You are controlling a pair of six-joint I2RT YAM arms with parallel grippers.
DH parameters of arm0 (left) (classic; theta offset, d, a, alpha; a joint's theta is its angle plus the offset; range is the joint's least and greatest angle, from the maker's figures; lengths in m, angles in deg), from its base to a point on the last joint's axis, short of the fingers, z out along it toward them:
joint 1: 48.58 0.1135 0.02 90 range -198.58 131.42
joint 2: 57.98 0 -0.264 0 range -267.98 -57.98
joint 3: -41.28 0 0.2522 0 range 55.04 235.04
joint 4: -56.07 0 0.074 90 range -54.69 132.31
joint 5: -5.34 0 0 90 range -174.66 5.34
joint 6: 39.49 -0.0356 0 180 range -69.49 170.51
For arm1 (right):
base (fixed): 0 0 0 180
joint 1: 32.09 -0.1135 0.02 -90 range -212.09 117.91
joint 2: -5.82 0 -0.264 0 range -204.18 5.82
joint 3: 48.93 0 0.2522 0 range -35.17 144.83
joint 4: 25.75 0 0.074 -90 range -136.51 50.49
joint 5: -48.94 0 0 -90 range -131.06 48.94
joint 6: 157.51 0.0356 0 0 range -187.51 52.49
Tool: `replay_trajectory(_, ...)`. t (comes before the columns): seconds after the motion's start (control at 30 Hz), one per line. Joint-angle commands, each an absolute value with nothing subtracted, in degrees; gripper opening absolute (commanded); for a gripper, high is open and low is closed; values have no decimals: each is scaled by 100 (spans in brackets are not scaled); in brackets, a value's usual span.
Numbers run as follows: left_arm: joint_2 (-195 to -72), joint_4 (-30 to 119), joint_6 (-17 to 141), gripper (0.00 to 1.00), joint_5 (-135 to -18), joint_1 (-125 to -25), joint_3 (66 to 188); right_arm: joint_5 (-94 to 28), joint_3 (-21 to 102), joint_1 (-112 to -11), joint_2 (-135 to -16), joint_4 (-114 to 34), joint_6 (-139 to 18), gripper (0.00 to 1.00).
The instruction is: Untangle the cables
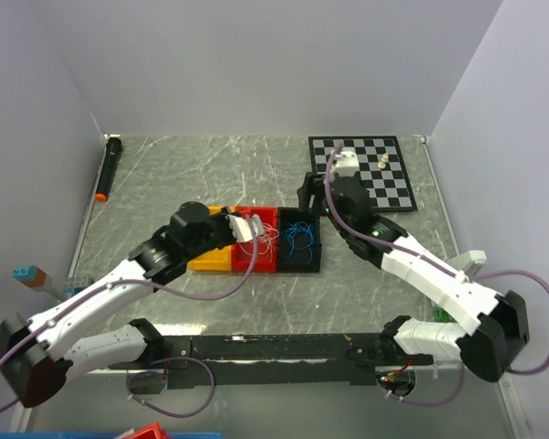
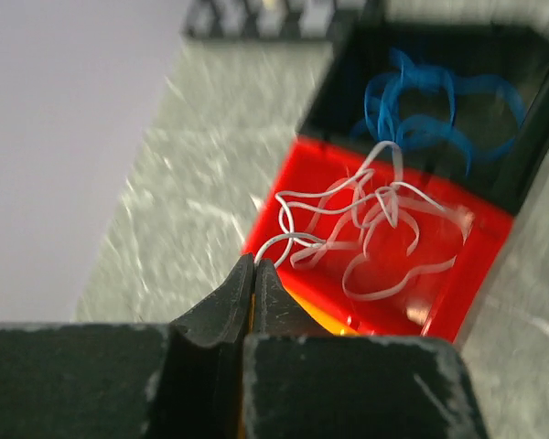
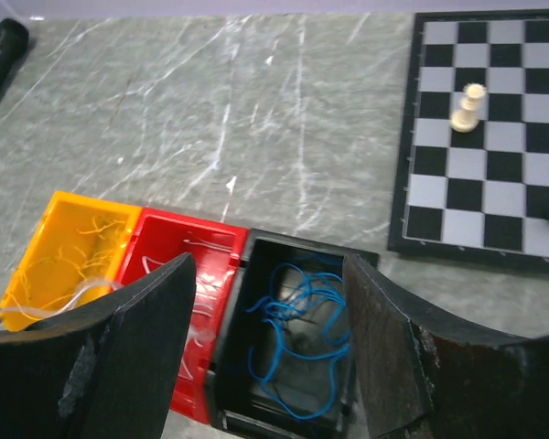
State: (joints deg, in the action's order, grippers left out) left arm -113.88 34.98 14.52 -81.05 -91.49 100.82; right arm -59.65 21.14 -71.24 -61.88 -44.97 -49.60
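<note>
A grey marbled table [image 1: 210,165] stands between pale walls [image 1: 256,64], with a chessboard [image 1: 375,174] at the far right. The cables [image 1: 265,240] lie in three joined bins: yellow cables [image 3: 73,251] in the yellow bin [image 3: 82,206], white cables [image 2: 375,215] in the red bin [image 2: 485,265], and blue cables [image 3: 288,315] in the black bin [image 3: 302,245]. The left gripper [image 2: 254,272] is pressed together, and a white loop reaches its tip. The right gripper [image 3: 270,274] is spread and hangs over the blue cables.
</note>
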Motion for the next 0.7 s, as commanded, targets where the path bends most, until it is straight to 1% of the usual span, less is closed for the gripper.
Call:
replay_trajectory(0.0, -11713, 3800, 1228, 1, -8713, -9120, 10039, -6347, 1722, -6980, -5615, -4452, -4739, 73)
replay_trajectory(0.2, -12231, 4134, 1122, 1, -9309, -9120, 9951, -6277, 1432, -6856, -5236, -4461, -4703, 73)
replay_trajectory(0.37, -12556, 3995, 1227, 1, -9144, -9138, 10135, -6145, 1264, -6795, -5139, -4408, -4581, 76)
replay_trajectory(0.4, -12644, 3889, 1271, 6, -9074, -9155, 10240, -6128, 1247, -6795, -5139, -4400, -4554, 77)
replay_trajectory(0.43, -12784, 3749, 1402, 17, -8977, -9164, 10450, -6128, 1221, -6795, -5139, -4391, -4510, 78)
replay_trajectory(0.53, -13241, 3117, 1754, 32, -8555, -9173, 11021, -6145, 1150, -6786, -5096, -4391, -4449, 79)
replay_trajectory(0.63, -13488, 2703, 2027, 54, -8230, -9173, 11453, -6180, 1089, -6777, -4964, -4426, -4422, 80)
replay_trajectory(0.67, -13532, 2571, 2106, 57, -8125, -9164, 11593, -6189, 1071, -6768, -4911, -4452, -4431, 81)
